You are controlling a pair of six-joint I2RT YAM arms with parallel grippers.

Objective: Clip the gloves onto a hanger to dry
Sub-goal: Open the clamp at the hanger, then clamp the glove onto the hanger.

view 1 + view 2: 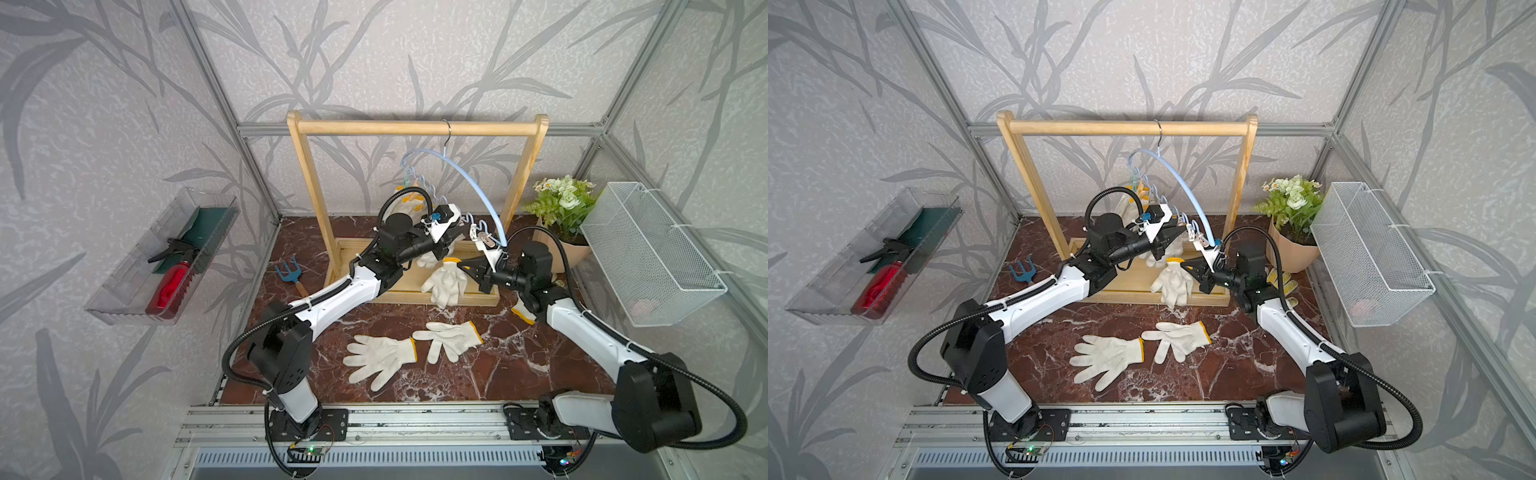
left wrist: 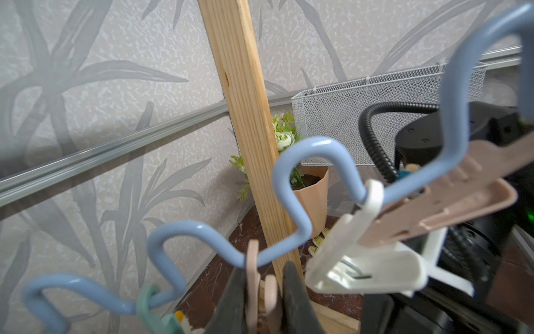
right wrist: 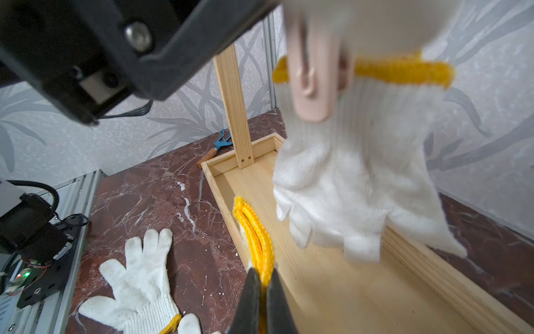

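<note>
The held glove (image 1: 446, 284) is hanging fingers-down over the front rail of the base tray (image 3: 346, 289), mid-desk toward the back. I am seeing the right gripper (image 3: 261, 277) clamped tight on its yellow cuff. Above it the hanger (image 2: 458, 86) is dangling tilted, its hook sitting on the top bar of the wooden rack (image 1: 415, 128) and its low end dipping toward the right arm. The left gripper (image 2: 264, 270) is squeezing a pink clip (image 2: 252, 260) on the hanger's wavy rail, one finger pressing on each leg. In the right wrist view a clipped glove (image 3: 361, 173) is hanging from a beige clip (image 3: 313, 86); I cannot tell whether that is the same clip. The nearer loose glove (image 1: 380, 359) and the farther loose glove (image 1: 451, 338) are lying flat just beside each other, toward the desk's front edge. A yellow patterned glove (image 1: 524, 315) is showing partly from under the right arm near the right edge. A hand fork (image 1: 289, 270) is lying near the left edge, and a potted plant (image 1: 561, 208) is standing in the back right corner.
</note>
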